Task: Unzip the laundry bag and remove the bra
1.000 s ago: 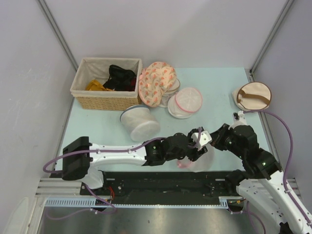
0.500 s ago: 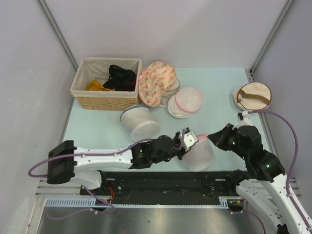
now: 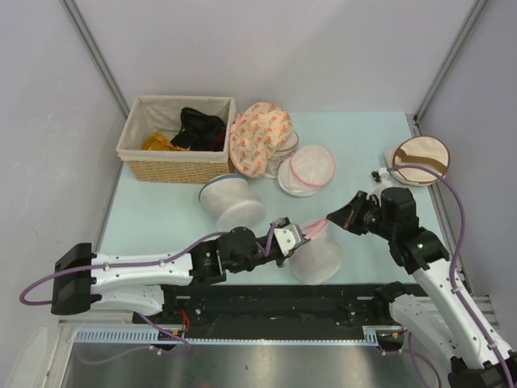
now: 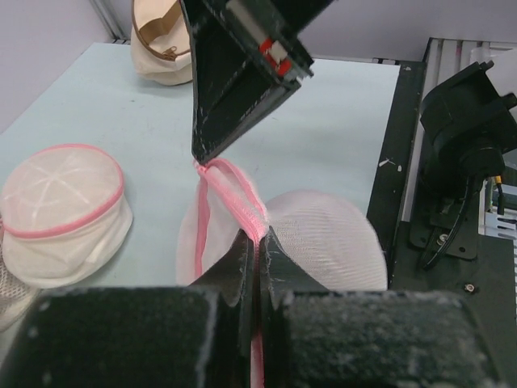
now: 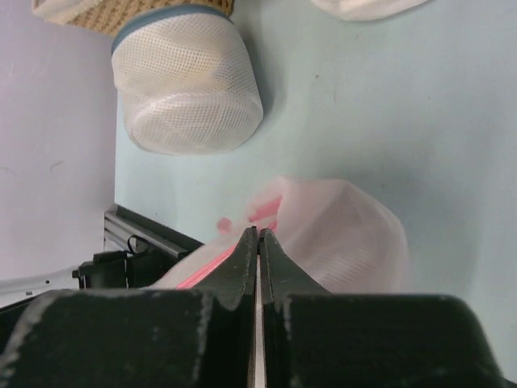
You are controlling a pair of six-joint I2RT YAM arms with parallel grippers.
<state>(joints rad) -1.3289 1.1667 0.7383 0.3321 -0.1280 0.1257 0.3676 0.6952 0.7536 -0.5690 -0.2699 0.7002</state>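
Top external view has the laundry bag (image 3: 319, 259) held up near the front edge of the counter (image 3: 161, 214), between the two arms, with its white mesh dome hanging above the surface. Its pink zipper band (image 3: 314, 227) is lifted off the dome and drawn taut between the two claws. The left claw (image 3: 302, 235) is closed, pinching the band at its left end; the left wrist view shows both fingers pressed together with pink trim running into them. The right claw (image 3: 330, 218) is likewise clamped on the band's other end, its tips meeting over the pink edge in the right wrist view. What the mesh holds cannot be told. Farther back a larger mesh cylinder (image 3: 233, 204) lies on its side, near a wicker basket (image 3: 174, 166), a floral bag (image 3: 258, 137) and a second pink-rimmed pouch (image 3: 309, 168).
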